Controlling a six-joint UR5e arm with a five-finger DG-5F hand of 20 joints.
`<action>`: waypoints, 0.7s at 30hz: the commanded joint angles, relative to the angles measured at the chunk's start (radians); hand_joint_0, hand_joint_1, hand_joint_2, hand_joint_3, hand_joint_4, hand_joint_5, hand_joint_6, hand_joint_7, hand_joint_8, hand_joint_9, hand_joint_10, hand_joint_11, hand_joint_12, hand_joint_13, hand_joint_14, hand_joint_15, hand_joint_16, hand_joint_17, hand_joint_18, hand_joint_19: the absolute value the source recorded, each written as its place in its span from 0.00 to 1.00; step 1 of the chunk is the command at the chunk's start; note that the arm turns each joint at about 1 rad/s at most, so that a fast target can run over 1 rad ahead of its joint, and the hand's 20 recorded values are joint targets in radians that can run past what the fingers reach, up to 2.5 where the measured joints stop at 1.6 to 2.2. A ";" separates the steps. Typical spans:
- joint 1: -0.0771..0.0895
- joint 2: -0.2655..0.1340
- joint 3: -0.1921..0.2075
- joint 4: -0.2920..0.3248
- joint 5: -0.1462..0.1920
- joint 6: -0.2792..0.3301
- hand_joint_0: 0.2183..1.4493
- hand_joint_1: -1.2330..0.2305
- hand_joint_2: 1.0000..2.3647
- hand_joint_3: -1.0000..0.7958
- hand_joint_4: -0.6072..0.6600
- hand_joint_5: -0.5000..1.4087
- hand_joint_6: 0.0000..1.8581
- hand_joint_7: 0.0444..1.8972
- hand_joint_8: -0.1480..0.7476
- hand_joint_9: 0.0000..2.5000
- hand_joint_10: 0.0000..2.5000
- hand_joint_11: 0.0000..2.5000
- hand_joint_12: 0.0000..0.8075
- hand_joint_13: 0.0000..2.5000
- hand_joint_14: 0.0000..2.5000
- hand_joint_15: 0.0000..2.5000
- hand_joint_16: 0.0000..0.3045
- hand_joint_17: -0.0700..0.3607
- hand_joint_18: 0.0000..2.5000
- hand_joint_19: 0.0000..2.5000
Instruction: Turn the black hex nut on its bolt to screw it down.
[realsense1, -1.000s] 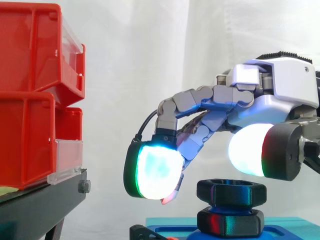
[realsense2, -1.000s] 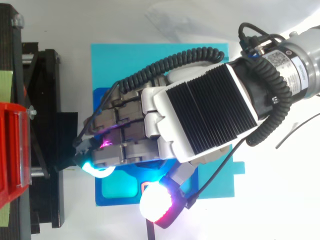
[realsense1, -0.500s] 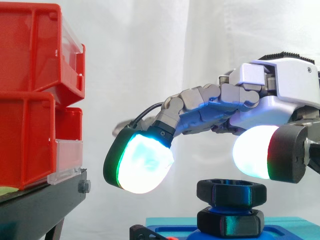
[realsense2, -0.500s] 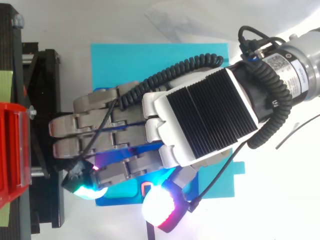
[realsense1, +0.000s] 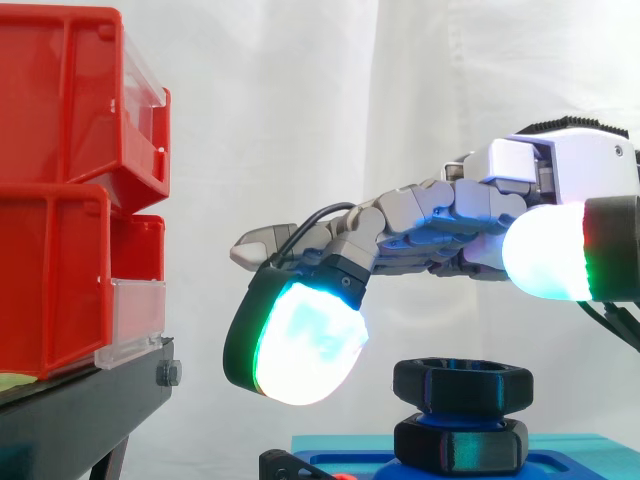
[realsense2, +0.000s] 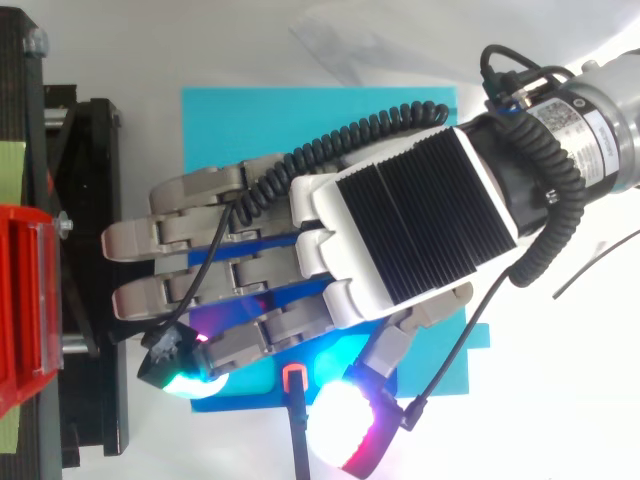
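Two black hex nuts show in the side view, the upper nut (realsense1: 462, 386) stacked over a lower one (realsense1: 460, 443) on a blue bolt base, above a teal plate (realsense1: 560, 447). My hand (realsense1: 440, 215) hovers above the upper nut without touching it, its fingers stretched out nearly straight to the left. One glowing fingertip pad (realsense1: 300, 340) hangs left of the nut, and the thumb pad (realsense1: 548, 252) is up at the right. In the top view my hand (realsense2: 400, 235) covers the nuts and much of the teal plate (realsense2: 240, 115).
Red bins (realsense1: 70, 190) are stacked on a black stand (realsense1: 80, 410) at the left. In the top view the stand (realsense2: 90, 260) lies just beyond my fingertips. A thin black bar (realsense2: 298, 430) runs off the plate's near edge.
My fingers have uncurled from a bent pose to nearly straight, reaching left. The thumb has swung up and away to the right. The nuts have not moved.
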 joint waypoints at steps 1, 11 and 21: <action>-0.007 0.000 0.000 -0.010 -0.009 0.000 0.17 0.74 0.00 0.28 0.63 0.11 0.27 0.35 0.37 0.00 0.00 0.00 0.48 0.00 0.00 0.00 0.21 0.49 0.00 0.13; -0.035 0.000 0.000 -0.028 -0.055 0.000 0.18 0.72 0.00 0.28 0.68 0.14 0.27 0.40 0.43 0.00 0.00 0.02 0.48 0.00 0.00 0.00 0.21 0.49 0.00 0.13; -0.053 0.000 -0.011 -0.033 -0.057 -0.013 0.19 0.72 0.00 0.28 0.70 0.15 0.27 0.42 0.45 0.00 0.00 0.02 0.47 0.00 0.00 0.01 0.20 0.48 0.00 0.14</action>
